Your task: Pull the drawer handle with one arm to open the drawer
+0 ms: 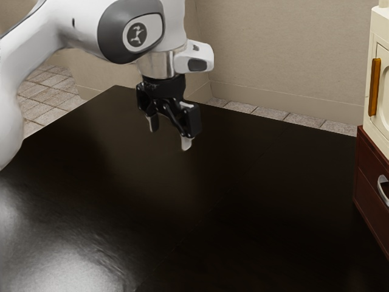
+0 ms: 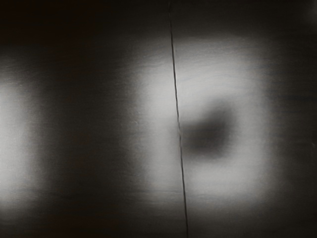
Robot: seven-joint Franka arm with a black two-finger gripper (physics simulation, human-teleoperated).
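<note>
My gripper [image 1: 170,139] hangs above the dark table toward the exterior view's upper left, pointing down, its two fingers spread apart with nothing between them. A dark red-brown drawer unit [image 1: 372,159] stands at the exterior view's right edge, partly cut off by the frame. On its front is a curved silver drawer handle [image 1: 382,190], well away from my gripper. The drawer front [image 1: 371,191] looks flush with the unit.
A cream cabinet with an orange-brown vertical handle [image 1: 375,87] rests on top of the drawer unit. The glossy dark table [image 1: 231,201] spreads below the arm; in the wrist view its surface [image 2: 99,148] shows a thin seam and bright reflections. A beige wall stands behind.
</note>
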